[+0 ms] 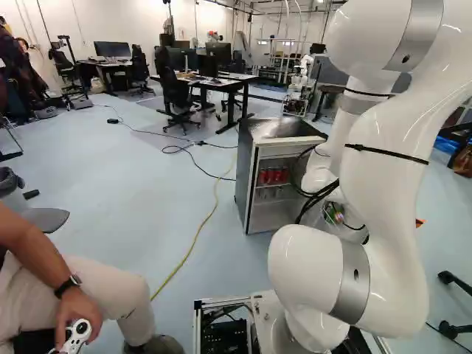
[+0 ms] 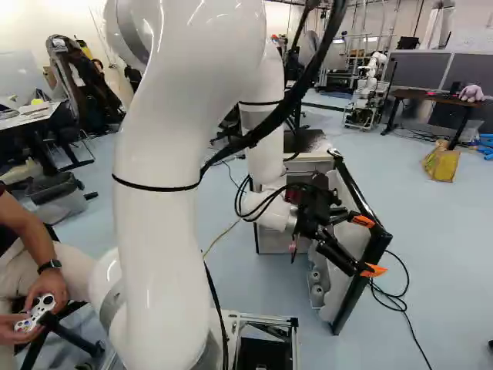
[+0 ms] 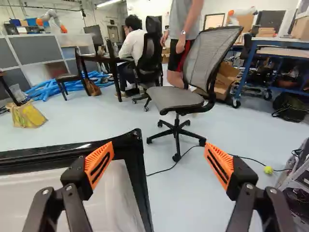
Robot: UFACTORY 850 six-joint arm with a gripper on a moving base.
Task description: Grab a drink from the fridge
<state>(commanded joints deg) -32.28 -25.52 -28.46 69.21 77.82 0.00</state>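
Observation:
The fridge [image 1: 247, 177] stands with its door swung out; red cans [image 1: 273, 175] sit on an inner shelf, with other items below. In the right base view the open door [image 2: 362, 266] shows its white inner side and black frame. My gripper [image 2: 373, 245] is at that door, its orange fingertips reaching across the frame. In the wrist view the gripper [image 3: 159, 162] stands open, nothing held between its fingers. One finger overlaps the door's black frame [image 3: 126, 149] near its corner; whether they touch I cannot tell. My arm hides part of the fridge in both base views.
A person [image 1: 96, 295] sits close on the left, holding a controller. An office chair [image 3: 176, 104] stands beyond the gripper. A black cable [image 2: 400, 297] lies on the floor beside the door, a yellow one [image 1: 195, 240] left of the fridge. Another robot [image 2: 370, 85] stands far back.

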